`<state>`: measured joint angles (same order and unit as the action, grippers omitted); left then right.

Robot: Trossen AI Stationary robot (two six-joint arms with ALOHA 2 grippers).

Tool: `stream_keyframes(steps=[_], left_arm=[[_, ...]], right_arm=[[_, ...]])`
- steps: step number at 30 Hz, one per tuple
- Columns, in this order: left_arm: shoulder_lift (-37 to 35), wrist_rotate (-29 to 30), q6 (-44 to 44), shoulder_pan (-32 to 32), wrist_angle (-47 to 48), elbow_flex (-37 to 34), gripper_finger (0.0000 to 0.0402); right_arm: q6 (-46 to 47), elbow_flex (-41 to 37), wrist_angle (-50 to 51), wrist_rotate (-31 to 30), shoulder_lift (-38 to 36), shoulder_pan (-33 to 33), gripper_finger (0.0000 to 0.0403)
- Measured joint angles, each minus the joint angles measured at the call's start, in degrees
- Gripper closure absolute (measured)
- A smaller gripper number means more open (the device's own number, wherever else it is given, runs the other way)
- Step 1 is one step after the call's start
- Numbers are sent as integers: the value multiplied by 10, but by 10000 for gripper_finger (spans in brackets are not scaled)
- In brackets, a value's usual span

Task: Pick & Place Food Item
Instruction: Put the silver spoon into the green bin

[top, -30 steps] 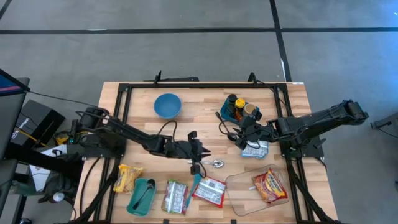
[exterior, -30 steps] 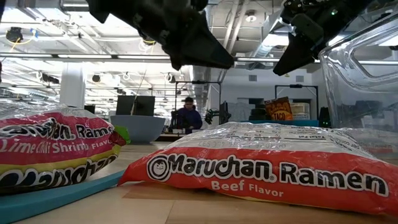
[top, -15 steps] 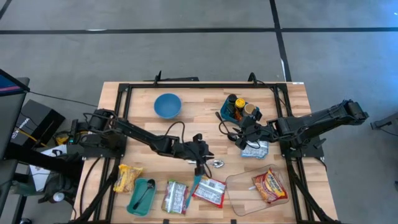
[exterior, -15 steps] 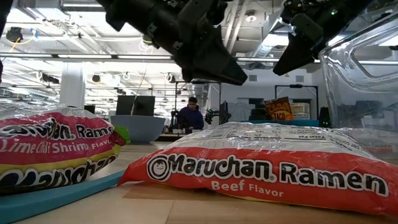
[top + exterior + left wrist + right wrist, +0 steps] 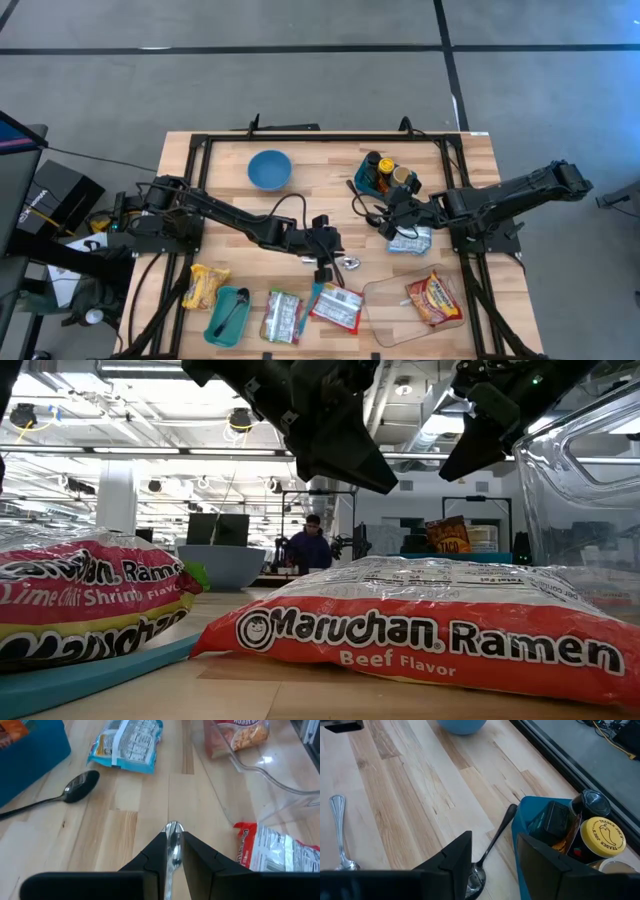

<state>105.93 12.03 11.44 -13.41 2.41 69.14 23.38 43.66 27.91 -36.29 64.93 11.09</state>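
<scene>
The bench is a light wood top of butcher-block planks, framed by black rails, standing on a grey concrete floor crossed by dark lines. In the level view the room behind is a wide workshop with bright ceiling lights, exposed ducts and a person seated at a far desk.

The left gripper hangs over the middle of the bench toward the front edge, its fingers nearly closed with nothing between them, above a spoon lying on the bench, whose bowl shows past the fingertips. The right gripper rests right of centre, fingers apart with nothing between them, over a second spoon that lies beside a blue bin of bottles.

A blue bowl sits toward the back left. Along the front edge lie a yellow snack bag, a green tray, a lime-chili-shrimp ramen pack and a beef ramen pack. A clear plastic tray near the front right corner holds another red food packet. A pale blue packet lies just beside the right gripper.
</scene>
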Motion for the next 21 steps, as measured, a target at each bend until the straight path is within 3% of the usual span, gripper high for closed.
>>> stream_keyframes(steps=[13,21], left_arm=[[75,-14,11,0,6,0,353],[80,-27,9,0,25,0,340]], right_arm=[[0,0,1,0,0,0,253],[0,0,3,0,0,0,253]])
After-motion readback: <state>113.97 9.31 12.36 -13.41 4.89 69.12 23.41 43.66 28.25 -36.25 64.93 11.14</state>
